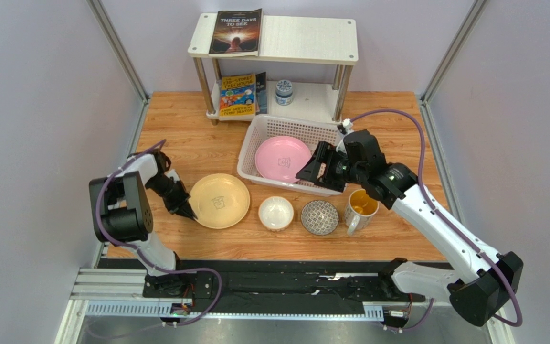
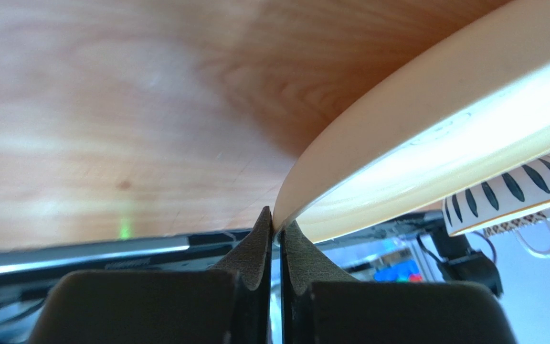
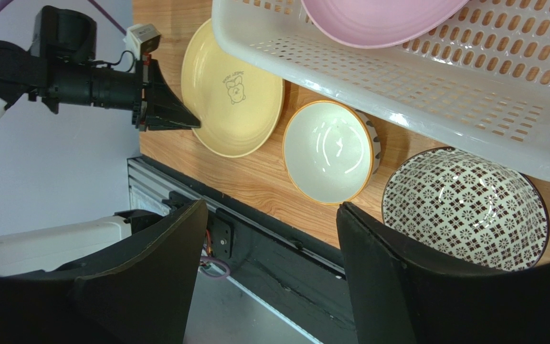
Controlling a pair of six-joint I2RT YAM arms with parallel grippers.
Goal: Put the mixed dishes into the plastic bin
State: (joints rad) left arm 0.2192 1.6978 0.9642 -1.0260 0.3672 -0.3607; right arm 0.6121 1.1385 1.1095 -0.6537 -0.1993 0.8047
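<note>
Left arm (image 1: 122, 206) sits folded at the table's left edge, forearm reaching right; left gripper (image 1: 187, 209) pinches the left rim of the pale yellow plate (image 1: 222, 199), fingers nearly touching. Right arm (image 1: 437, 218) stretches from the near right corner toward the far left, right gripper (image 1: 312, 170) spread wide apart

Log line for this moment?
left gripper shut on yellow plate | right gripper open, empty | pink plate in plastic bin

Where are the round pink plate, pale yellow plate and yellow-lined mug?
round pink plate (image 1: 283, 158), top external view, its centre.
pale yellow plate (image 1: 220, 201), top external view, its centre.
yellow-lined mug (image 1: 362, 206), top external view, its yellow inside.
</note>
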